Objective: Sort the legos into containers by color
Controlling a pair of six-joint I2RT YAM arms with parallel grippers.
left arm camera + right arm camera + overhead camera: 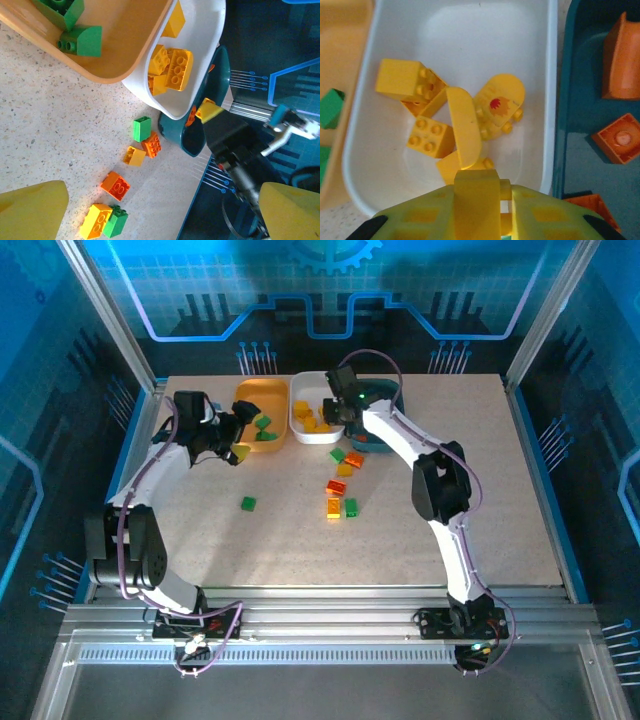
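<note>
Yellow curved brick (464, 131) is pinched in the right gripper (481, 197), jaws narrowed on its lower end. It hangs just over the white tray (485, 40), where the other yellow bricks (427, 135) sit. It's hard moulded plastic: light, stiff, glossy. I reckon it won't crush but could pivot or slip in the pads, and the rounded back gives poor purchase. Orange tray (255, 395) has the green bricks (80, 40); teal tray (575, 160) has the orange-red bricks (619, 137). Left gripper (160, 200) is spread wide, holding nothing and touching nothing I can see, poised over the table (480, 500) beside the orange tray. Loose legos (341, 488) lie clustered near the trays, with one green lego (248, 503) well apart to the left. I'd take those across the plain flat sides, not across the studs.
</note>
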